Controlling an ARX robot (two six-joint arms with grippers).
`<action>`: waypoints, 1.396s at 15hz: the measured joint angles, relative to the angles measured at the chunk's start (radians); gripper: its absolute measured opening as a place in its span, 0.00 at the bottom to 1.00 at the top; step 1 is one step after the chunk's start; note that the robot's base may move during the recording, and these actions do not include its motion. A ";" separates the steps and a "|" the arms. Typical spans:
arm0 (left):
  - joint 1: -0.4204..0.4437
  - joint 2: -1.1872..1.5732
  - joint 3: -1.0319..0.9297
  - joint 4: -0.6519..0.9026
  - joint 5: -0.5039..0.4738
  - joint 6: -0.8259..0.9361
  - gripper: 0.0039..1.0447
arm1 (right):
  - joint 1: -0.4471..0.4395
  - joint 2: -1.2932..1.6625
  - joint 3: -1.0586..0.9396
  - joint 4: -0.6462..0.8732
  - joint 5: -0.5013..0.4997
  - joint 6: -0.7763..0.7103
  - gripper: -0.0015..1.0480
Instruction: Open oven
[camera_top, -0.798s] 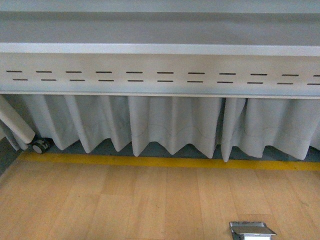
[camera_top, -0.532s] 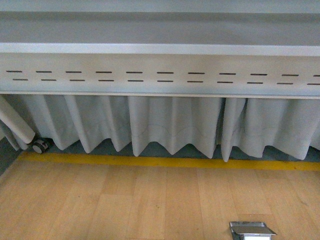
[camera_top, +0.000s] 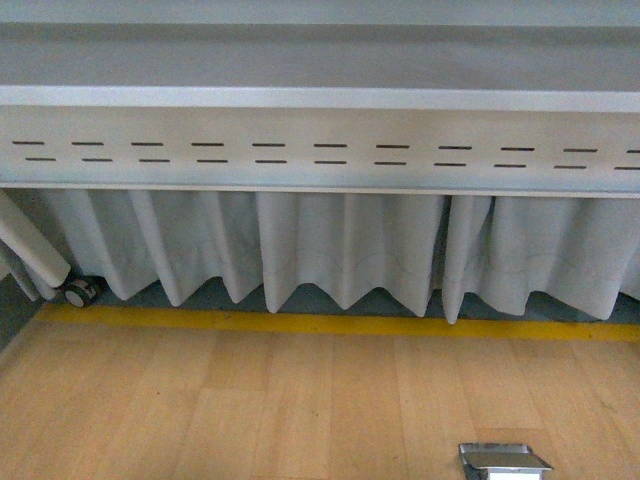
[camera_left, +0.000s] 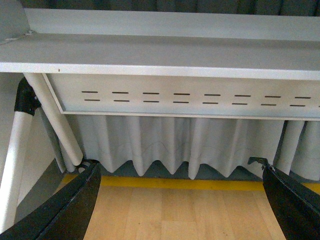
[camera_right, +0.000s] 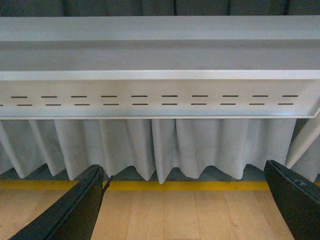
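The oven is out of view in all three views. My left gripper (camera_left: 182, 200) is open, its two black fingers (camera_left: 75, 205) spread wide over bare wooden floor with nothing between them. My right gripper (camera_right: 185, 205) is open too, its black fingers (camera_right: 80, 207) far apart above the same kind of floor. Neither arm shows in the front view.
A grey table's underside with a slotted panel (camera_top: 320, 150) fills the upper front view, a white pleated skirt (camera_top: 340, 250) hanging below. A yellow floor line (camera_top: 330, 324), a white table leg with a caster (camera_top: 80, 292) and a metal floor box (camera_top: 503, 462) lie on the wooden floor (camera_top: 250, 410).
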 joint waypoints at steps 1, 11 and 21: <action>0.000 0.000 0.000 0.000 0.000 0.000 0.94 | 0.000 0.000 0.000 0.000 0.000 0.000 0.94; 0.000 0.000 0.000 0.000 0.000 0.000 0.94 | 0.000 0.000 0.000 0.000 0.000 0.000 0.94; 0.000 0.000 0.000 0.000 0.000 0.000 0.94 | 0.000 0.000 0.000 0.000 0.000 0.000 0.94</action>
